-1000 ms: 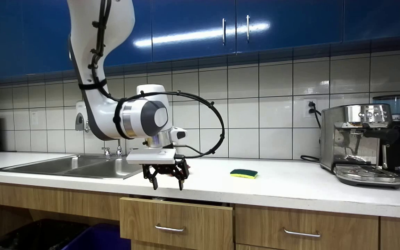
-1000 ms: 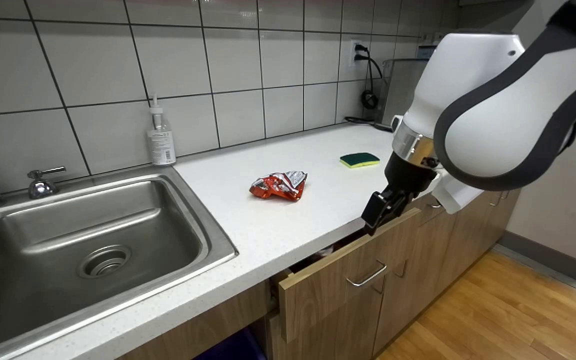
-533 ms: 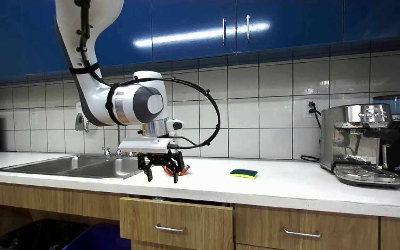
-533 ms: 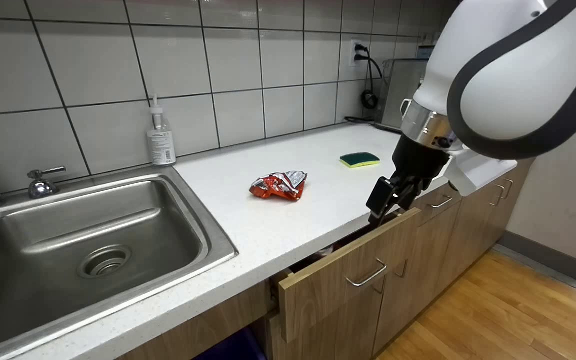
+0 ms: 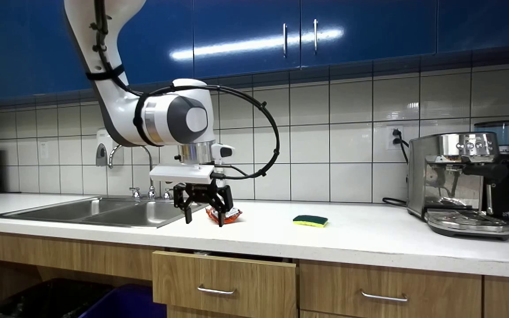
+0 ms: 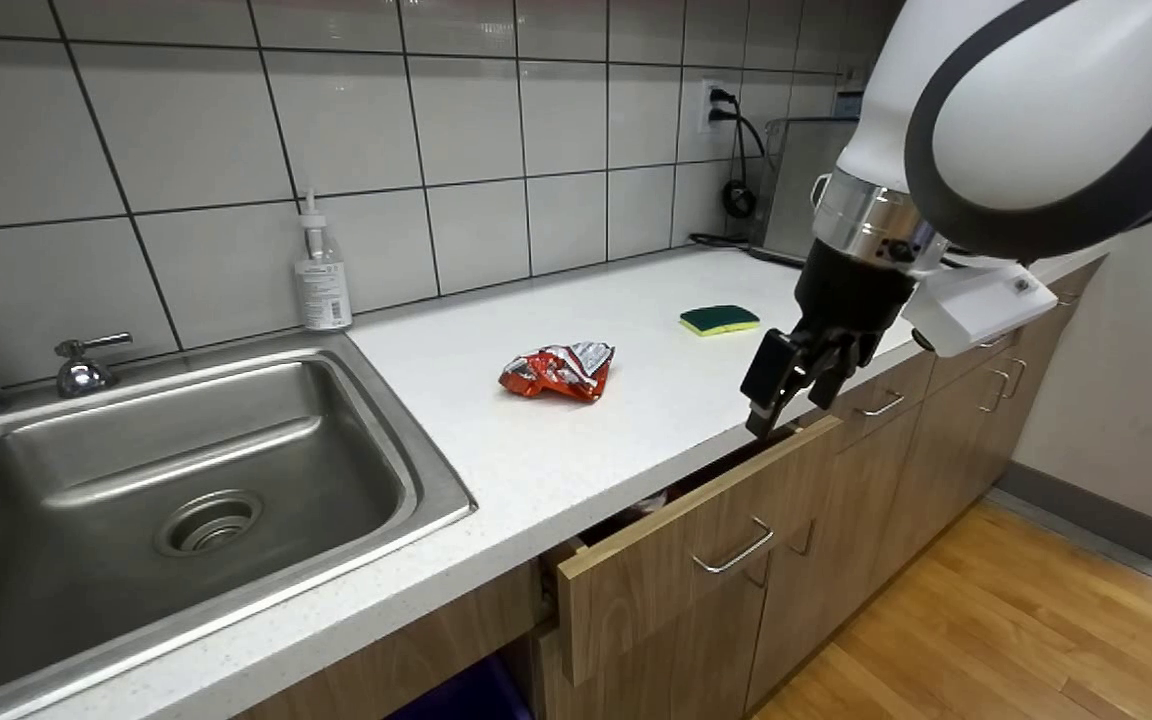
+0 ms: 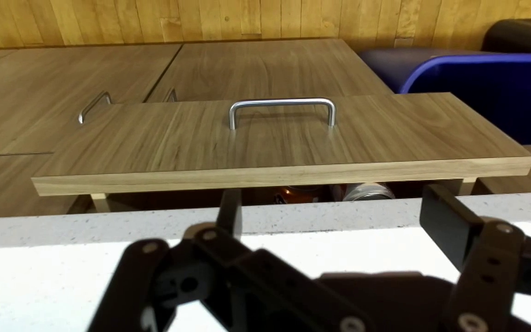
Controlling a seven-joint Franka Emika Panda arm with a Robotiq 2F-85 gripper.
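We find the drawer (image 7: 385, 138) already partly out, below the counter (image 6: 636, 420) and right of the sink (image 6: 136, 450), with what may be 2 cans (image 7: 368, 190) inside. The gripper (image 5: 204, 218) hangs above the counter's near edge, its jaws wide apart and nothing between them. On the counter, untouched, the red-and-silver wrapper (image 6: 556, 372) lies right of the sink, the sponge (image 6: 719, 320) farther right. We can read no brand: the print on the wrapper and on the label (image 6: 323, 295) of the bottle (image 6: 316, 243) is too small.

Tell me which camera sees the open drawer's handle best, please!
The wrist view: the metal bar handle looks biggest there, with both legs showing and nothing in front. In both exterior views the metal bar handle shows whole too, but smaller.
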